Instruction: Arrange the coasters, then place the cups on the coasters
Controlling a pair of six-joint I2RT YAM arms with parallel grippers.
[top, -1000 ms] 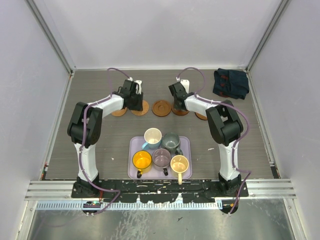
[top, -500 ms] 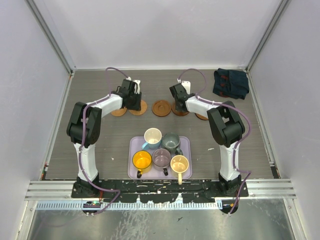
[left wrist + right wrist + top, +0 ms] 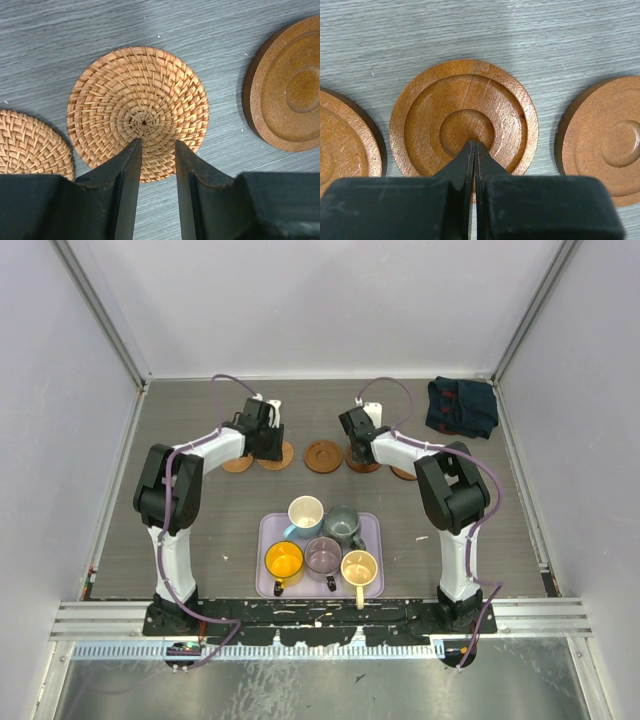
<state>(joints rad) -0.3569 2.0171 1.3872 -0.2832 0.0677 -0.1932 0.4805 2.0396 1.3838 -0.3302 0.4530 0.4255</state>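
Note:
Five coasters lie in a row across the far half of the table. In the left wrist view, a woven coaster lies under my open left gripper, with nothing between the fingers. A second woven coaster sits to its left and a wooden one to its right. My right gripper is shut, its tips over the middle of a wooden coaster. Wooden coasters flank it on the left and right. Five cups stand together on the tray: white-blue, grey-green, orange, purplish and cream-yellow.
The lilac tray sits near the front between the two arm bases. A dark folded cloth lies at the back right corner. White walls close the table in on three sides.
My left gripper's jaws have spread slightly. Both arms have barely shifted over the coaster row. The right gripper stays shut.

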